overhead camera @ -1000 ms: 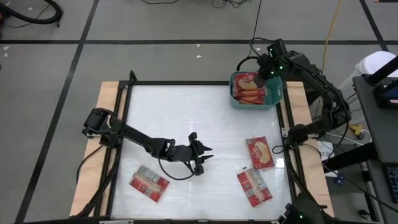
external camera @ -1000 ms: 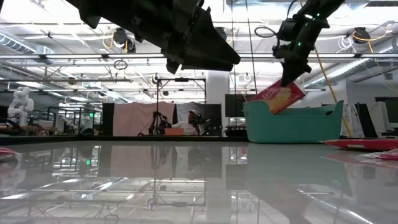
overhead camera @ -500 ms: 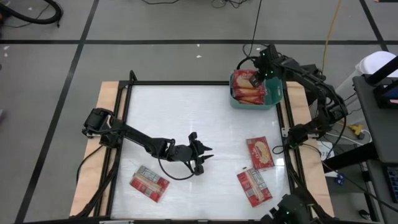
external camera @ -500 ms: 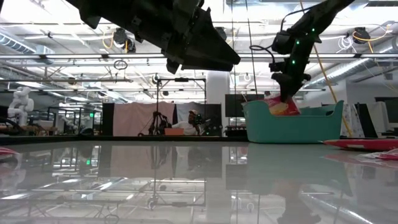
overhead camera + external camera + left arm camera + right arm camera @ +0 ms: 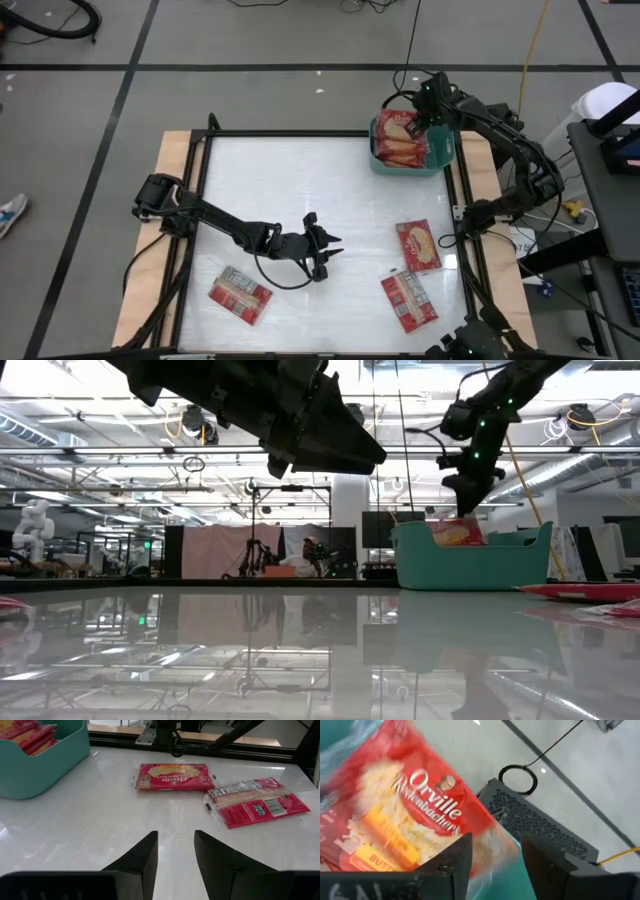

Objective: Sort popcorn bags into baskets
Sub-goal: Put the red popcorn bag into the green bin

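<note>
Right gripper over far-right teal basket, fingers parted, gripping nothing; released popcorn bag lies atop pile in basket. Judgement: lift straight up clear of rim, avoid snagging bag.

Left gripper part open, empty, mid-table. Three bags wait near side.

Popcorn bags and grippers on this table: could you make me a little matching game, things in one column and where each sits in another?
Things:
1. teal basket
2. left gripper
3. right gripper
4. lone popcorn bag

Places:
A. over the basket's far edge
B. table's near left part
C. table's far right corner
D. above the table's middle

Pairs: 1-C, 2-D, 3-A, 4-B
</note>
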Tool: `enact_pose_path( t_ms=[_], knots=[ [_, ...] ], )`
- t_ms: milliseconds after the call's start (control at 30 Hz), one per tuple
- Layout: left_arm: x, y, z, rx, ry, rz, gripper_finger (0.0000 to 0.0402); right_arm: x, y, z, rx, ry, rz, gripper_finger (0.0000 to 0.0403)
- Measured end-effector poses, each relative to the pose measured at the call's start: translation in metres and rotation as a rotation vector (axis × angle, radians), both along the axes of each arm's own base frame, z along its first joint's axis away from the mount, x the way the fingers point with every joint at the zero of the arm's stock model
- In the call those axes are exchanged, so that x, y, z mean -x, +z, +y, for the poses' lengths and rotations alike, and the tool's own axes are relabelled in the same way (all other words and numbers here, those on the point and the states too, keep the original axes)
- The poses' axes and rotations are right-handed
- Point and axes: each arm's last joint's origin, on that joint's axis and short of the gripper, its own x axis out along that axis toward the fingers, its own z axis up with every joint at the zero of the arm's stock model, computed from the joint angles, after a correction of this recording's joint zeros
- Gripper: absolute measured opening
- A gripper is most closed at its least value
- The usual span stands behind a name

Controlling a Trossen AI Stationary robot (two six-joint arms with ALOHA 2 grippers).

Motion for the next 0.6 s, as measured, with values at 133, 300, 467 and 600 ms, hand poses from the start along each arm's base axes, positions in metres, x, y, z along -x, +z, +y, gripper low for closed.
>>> enact_pose_path(
  t_ms=[133, 300, 467, 600],
  knots=[
    [0.000, 0.000, 0.000, 0.001, 0.000, 0.000, 0.0131, 0.001, 0.007, 0.005, 0.024, 0.024, 0.001, 0.0183],
    [0.000, 0.000, 0.000, 0.005, 0.001, -0.001, 0.0131, -0.001, 0.012, 0.014, -0.011, 0.084, -0.060, 0.0212],
    [0.000, 0.000, 0.000, 0.005, 0.001, -0.001, 0.0131, -0.014, 0.012, 0.032, -0.153, 0.180, -0.196, 0.0200],
    [0.000, 0.000, -0.002, 0.007, -0.003, -0.001, 0.0131, -0.022, 0.004, 0.045, -0.218, 0.208, -0.179, 0.0168]
  ],
)
